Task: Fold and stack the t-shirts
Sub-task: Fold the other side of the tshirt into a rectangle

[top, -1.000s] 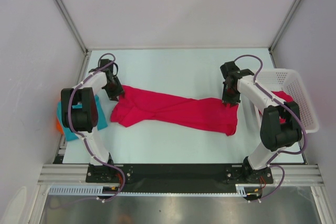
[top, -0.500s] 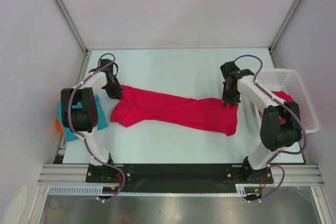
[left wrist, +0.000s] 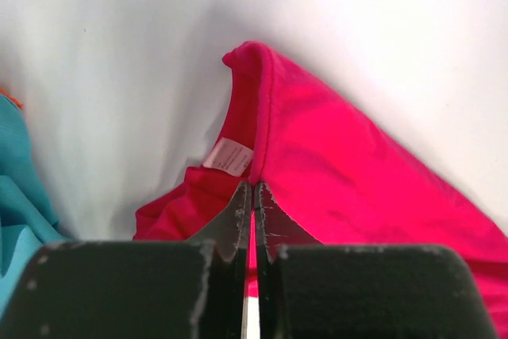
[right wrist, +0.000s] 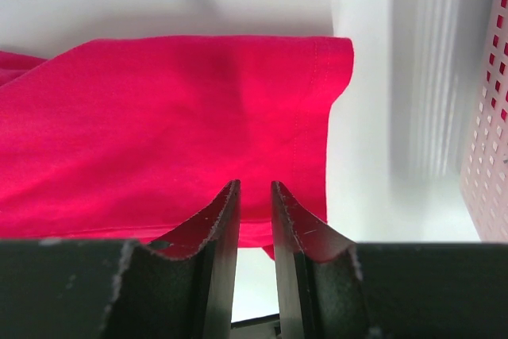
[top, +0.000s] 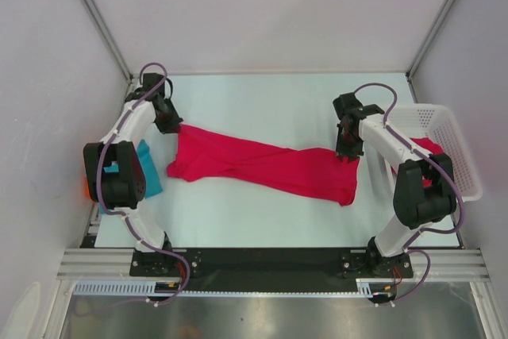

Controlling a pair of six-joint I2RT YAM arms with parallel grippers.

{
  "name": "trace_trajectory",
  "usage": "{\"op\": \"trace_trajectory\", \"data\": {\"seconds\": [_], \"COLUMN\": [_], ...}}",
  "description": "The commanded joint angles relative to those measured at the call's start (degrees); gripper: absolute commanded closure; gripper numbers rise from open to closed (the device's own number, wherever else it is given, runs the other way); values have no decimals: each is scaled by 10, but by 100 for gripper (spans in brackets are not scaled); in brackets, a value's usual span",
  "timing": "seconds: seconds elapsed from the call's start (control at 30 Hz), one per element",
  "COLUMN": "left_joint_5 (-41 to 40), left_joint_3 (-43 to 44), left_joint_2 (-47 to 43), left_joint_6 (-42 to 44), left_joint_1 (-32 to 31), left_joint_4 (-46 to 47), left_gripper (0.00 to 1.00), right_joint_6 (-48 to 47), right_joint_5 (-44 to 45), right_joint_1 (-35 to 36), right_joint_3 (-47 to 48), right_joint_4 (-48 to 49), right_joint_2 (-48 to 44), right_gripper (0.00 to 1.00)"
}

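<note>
A crimson t-shirt (top: 262, 166) lies stretched across the table from left to right. My left gripper (top: 172, 123) is shut on its collar edge at the far left end. In the left wrist view the shut gripper (left wrist: 253, 188) pinches the collar of this t-shirt (left wrist: 341, 156) beside a white label. My right gripper (top: 347, 152) stands open at the shirt's right end. Its fingertips hang over the t-shirt's (right wrist: 159, 117) near edge in the right wrist view, and bare table shows through the gap in the gripper (right wrist: 254, 188). A teal t-shirt (top: 147, 168) lies at the left edge. Another crimson t-shirt (top: 429, 147) sits in the basket.
A white mesh basket (top: 452, 129) stands at the right edge, its wall (right wrist: 492, 117) close to my right gripper. An orange thing (top: 87, 190) peeks out beside the teal t-shirt (left wrist: 20, 196). White walls and metal posts close in the table at the back and sides.
My left gripper has shut on the shirt's collar and moved up, lifting that end slightly. The right arm has not moved.
</note>
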Motion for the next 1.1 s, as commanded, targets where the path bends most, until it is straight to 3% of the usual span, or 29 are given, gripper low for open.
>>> {"op": "trace_trajectory", "data": {"seconds": [0.0, 0.27, 0.87, 1.07], "left_joint_5": [-18, -14, 23, 26], "left_joint_3": [29, 88, 91, 136], "left_joint_2": [-20, 20, -86, -38], "left_joint_6": [-1, 4, -1, 8], "left_joint_1": [1, 1, -1, 0], "left_joint_4": [-7, -36, -66, -77], "left_gripper": [97, 96, 91, 91], "right_joint_6": [-5, -6, -5, -4], "right_joint_5": [3, 5, 1, 3], "right_joint_1": [0, -5, -5, -3], "right_joint_3": [11, 10, 8, 12], "right_joint_4": [-3, -5, -2, -6], "right_joint_2": [0, -6, -2, -4], "right_gripper": [73, 73, 73, 73]}}
